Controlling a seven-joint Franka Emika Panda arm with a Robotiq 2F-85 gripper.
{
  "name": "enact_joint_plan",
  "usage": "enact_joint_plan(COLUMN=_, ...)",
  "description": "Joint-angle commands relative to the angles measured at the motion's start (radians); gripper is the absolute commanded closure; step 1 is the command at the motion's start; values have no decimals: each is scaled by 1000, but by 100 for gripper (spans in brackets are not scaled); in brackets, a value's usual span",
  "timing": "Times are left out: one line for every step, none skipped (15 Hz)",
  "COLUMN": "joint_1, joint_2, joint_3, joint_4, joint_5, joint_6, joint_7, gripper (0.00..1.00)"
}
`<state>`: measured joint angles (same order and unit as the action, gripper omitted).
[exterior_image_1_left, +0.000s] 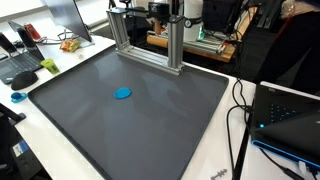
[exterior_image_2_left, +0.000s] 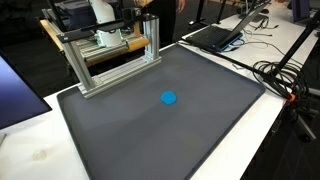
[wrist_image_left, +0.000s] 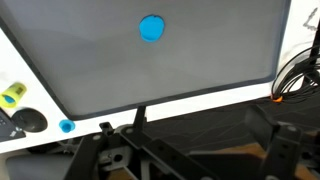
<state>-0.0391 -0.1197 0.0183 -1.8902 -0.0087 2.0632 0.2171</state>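
Starting at the near edge, the grey mat (exterior_image_1_left: 160, 135) covers most of the white table (exterior_image_1_left: 215, 165), probably to give one plain, grippy surface to work on. A little left of the mat's middle lies the blue disc (exterior_image_1_left: 122, 93), flat, with bare mat on every side, so nothing crowds it from any direction. To the right, a laptop (exterior_image_1_left: 290, 118) and cables (exterior_image_1_left: 240, 105) keep to the table's edge, well apart from the disc. Farther back, a metal frame (exterior_image_1_left: 148, 40) stands on the mat's far edge. The gripper (wrist_image_left: 190, 140) seems to hang off the mat's near side, well apart from the disc. In the wrist view its dark fingers show along the bottom, spread wide and holding nothing, while the disc sits high up the picture.
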Motion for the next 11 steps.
enact_joint_plan(joint_1=10, joint_2=36, joint_3=-5, joint_4=45, joint_5=-12, joint_6=-4, joint_7=0, gripper=0)
enact_joint_plan(joint_1=13, joint_2=69, joint_3=-4, joint_4=76, joint_5=-17, joint_6=-3, joint_7=0, gripper=0)
enact_joint_plan(joint_1=14, joint_2=95, joint_3=-4, joint_4=98, joint_5=-19, joint_6=-3, joint_7=0, gripper=0)
enact_joint_plan(joint_1=15, joint_2=111, joint_3=-4, joint_4=111, joint_5=-20, joint_6=-3, joint_7=0, gripper=0)
enact_joint_plan(joint_1=15, joint_2=120, joint_3=-5, joint_4=118, joint_5=-21, joint_6=-3, joint_7=0, gripper=0)
enact_joint_plan(joint_1=15, joint_2=122, joint_3=-5, joint_4=121, joint_5=-21, joint_6=-3, joint_7=0, gripper=0)
enact_joint_plan(joint_1=15, joint_2=122, joint_3=-5, joint_4=122, joint_5=-21, joint_6=-3, joint_7=0, gripper=0)
enact_joint_plan(joint_1=15, joint_2=121, joint_3=-5, joint_4=124, joint_5=-21, joint_6=-3, joint_7=0, gripper=0)
enact_joint_plan(joint_1=15, joint_2=121, joint_3=-5, joint_4=125, joint_5=-21, joint_6=-3, joint_7=0, gripper=0)
enact_joint_plan(joint_1=15, joint_2=121, joint_3=-5, joint_4=125, joint_5=-21, joint_6=-3, joint_7=0, gripper=0)
enact_joint_plan(joint_1=15, joint_2=121, joint_3=-5, joint_4=125, joint_5=-21, joint_6=-3, joint_7=0, gripper=0)
